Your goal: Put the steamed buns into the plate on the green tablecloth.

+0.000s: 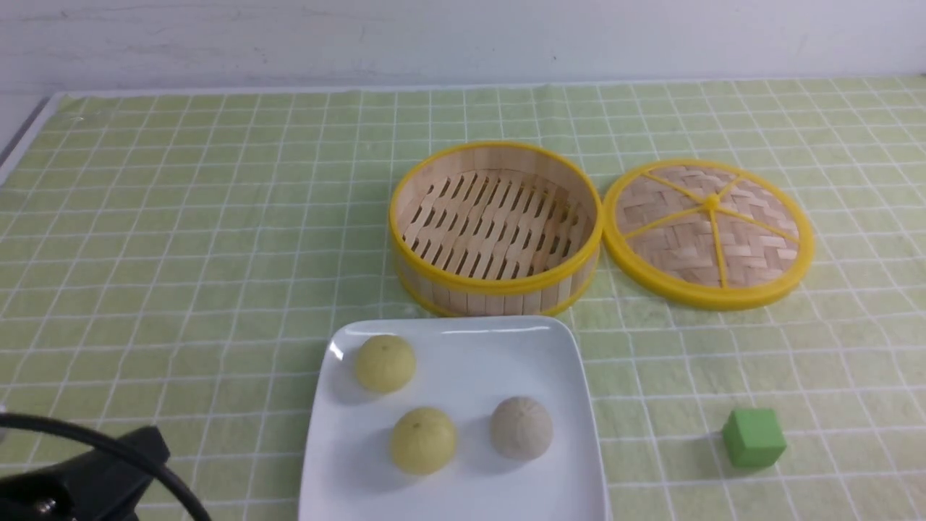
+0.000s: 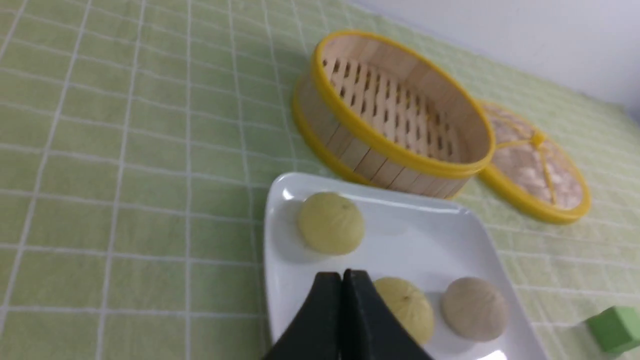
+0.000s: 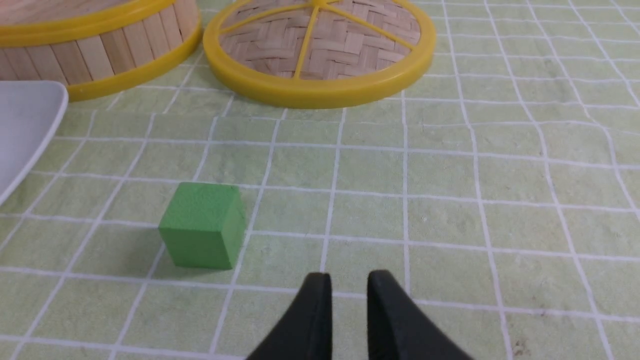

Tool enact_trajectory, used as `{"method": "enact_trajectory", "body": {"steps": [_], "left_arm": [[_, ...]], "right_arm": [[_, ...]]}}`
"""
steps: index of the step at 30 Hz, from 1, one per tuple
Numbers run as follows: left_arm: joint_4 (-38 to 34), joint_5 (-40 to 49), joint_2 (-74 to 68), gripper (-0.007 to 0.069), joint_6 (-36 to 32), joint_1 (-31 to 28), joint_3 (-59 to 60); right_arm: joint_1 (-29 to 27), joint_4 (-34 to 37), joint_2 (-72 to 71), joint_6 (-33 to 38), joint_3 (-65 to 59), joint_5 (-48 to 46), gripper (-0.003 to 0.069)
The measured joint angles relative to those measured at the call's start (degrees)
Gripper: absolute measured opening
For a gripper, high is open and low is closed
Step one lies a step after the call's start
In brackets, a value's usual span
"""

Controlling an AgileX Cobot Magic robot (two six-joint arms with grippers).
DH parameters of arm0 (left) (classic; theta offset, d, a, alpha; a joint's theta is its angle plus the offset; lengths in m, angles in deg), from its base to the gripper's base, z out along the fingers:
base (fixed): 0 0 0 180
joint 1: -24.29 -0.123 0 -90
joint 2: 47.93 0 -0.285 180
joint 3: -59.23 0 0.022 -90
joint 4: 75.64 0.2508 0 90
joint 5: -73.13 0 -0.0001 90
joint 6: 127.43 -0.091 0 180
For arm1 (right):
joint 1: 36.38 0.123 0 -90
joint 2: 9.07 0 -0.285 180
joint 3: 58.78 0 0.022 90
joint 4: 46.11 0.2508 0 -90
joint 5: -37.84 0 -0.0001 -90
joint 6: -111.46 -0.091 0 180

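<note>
- Front view: three steamed buns sit on the white square plate (image 1: pixel 463 405), which lies on the green tablecloth (image 1: pixel 181 253). There are two pale yellow buns (image 1: pixel 385 362) (image 1: pixel 423 439) and one beige bun (image 1: pixel 521 427), all domed, none touching. Behind the plate stands a bamboo steamer basket (image 1: pixel 496 228) with nothing in it, its woven lid (image 1: pixel 709 231) flat beside it. A green cube (image 1: pixel 754 437) rests well right of the plate. No writing shows anywhere.
- Left wrist view: the left gripper (image 2: pixel 342 280) hangs over the cloth left of the plate, jaws pressed together, holding nothing. The nearer yellow bun is partly hidden behind it.
- Right wrist view: the right gripper (image 3: pixel 345 285) hovers over bare cloth with a narrow gap between its jaws, probably empty. Only the plate's corner shows here, no buns.
</note>
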Motion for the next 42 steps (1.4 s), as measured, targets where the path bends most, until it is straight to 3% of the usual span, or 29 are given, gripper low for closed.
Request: {"method": "enact_trajectory", "body": {"steps": [3, 7, 8, 12, 20, 42], "left_arm": [[-1.1, -0.2, 0.0, 0.0016, -4.9, -0.7, 1.9], [-6.3, -1.5, 0.8, 0.0017, -18.5, -3.7, 3.2], [-9.3, -2.5, 2.2, 0.0017, -26.1, -5.4, 4.1], [-12.7, -3.3, 6.4, 0.0019, -35.4, -11.2, 7.4], [-12.7, 0.9, 16.6, 0.0024, -36.7, -23.5, 14.1], [-12.3, 3.5, 19.4, 0.0046, -37.4, -28.7, 14.2]], "right_arm": [[0.0, 0.0, 0.0, 0.0, 0.0, 0.0, 0.0139], [0.0, 0.0, 0.0, 0.0, 0.0, 0.0, 0.0143], [0.0, 0.0, 0.0, 0.0, 0.0, 0.0, 0.0145], [0.0, 0.0, 0.0, 0.0, 0.0, 0.0, 0.0151], [0.0, 0.0, 0.0, 0.0, 0.0, 0.0, 0.016], [0.0, 0.0, 0.0, 0.0, 0.0, 0.0, 0.0184]]}}
